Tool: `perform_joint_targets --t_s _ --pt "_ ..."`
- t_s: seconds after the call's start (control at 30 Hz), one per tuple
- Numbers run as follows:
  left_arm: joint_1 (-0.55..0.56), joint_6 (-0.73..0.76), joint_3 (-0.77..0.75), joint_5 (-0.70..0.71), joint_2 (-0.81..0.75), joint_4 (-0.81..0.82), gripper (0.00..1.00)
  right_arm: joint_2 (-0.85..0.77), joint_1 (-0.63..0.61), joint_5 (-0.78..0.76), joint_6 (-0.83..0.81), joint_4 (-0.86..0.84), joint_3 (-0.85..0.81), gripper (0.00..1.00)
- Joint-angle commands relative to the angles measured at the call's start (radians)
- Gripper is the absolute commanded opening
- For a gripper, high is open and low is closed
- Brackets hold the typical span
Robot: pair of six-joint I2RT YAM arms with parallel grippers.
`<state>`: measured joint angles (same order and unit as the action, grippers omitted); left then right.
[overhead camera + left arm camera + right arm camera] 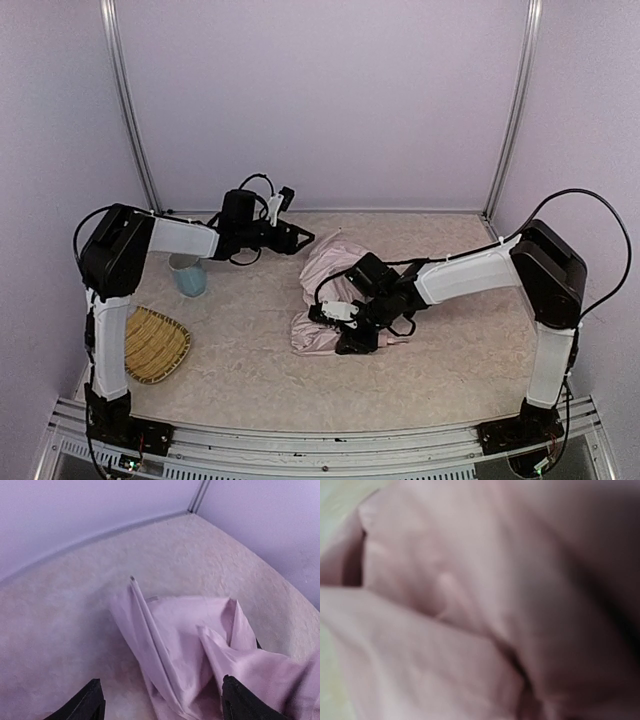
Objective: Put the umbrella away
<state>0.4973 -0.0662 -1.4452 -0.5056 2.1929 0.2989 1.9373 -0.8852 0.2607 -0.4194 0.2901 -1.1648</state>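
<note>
Right, I read this as the gathering step: the umbrella (325,272) lies collapsed in a loose pink heap near the middle of the table (440,375), canopy slack and spread in folds, not yet rolled or strapped.

My left gripper (303,240) hovers at the far end of the heap. In the left wrist view its two dark fingers (92,702) stand wide apart, with the pink cloth and one thin rib tip (132,578) lying below and ahead of them; they clamp nothing.

My right gripper (345,335) is pushed down into the near end of the cloth. The right wrist view shows only blurred pink fabric pressed close to the lens, none of its own fingers, so I cannot tell whether they are pinching the cloth or merely resting in it. I see neither the shaft nor the handle clearly from any view.

A blue cup (187,277) and a woven basket (155,345) sit close together on the left side.

Next, I judge, the right needs a firm pinch on the near folds to anchor them, while the left comes down onto the far folds and draws them in toward the shaft. The cloth looks slippery and bulky, so a shallow grip would likely slide off.
</note>
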Motion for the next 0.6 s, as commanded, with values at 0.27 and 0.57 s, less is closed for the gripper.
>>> perform_joint_targets --t_s 0.27,0.57 --pt "0.190 0.221 0.574 0.307 -0.656 0.173 0.75 -0.036 0.075 0.435 0.220 0.222 0.078 0.37" --pt "0.540 0.660 0.935 0.260 -0.875 0.143 0.75 0.051 0.103 0.597 0.189 0.347 0.004 0.36"
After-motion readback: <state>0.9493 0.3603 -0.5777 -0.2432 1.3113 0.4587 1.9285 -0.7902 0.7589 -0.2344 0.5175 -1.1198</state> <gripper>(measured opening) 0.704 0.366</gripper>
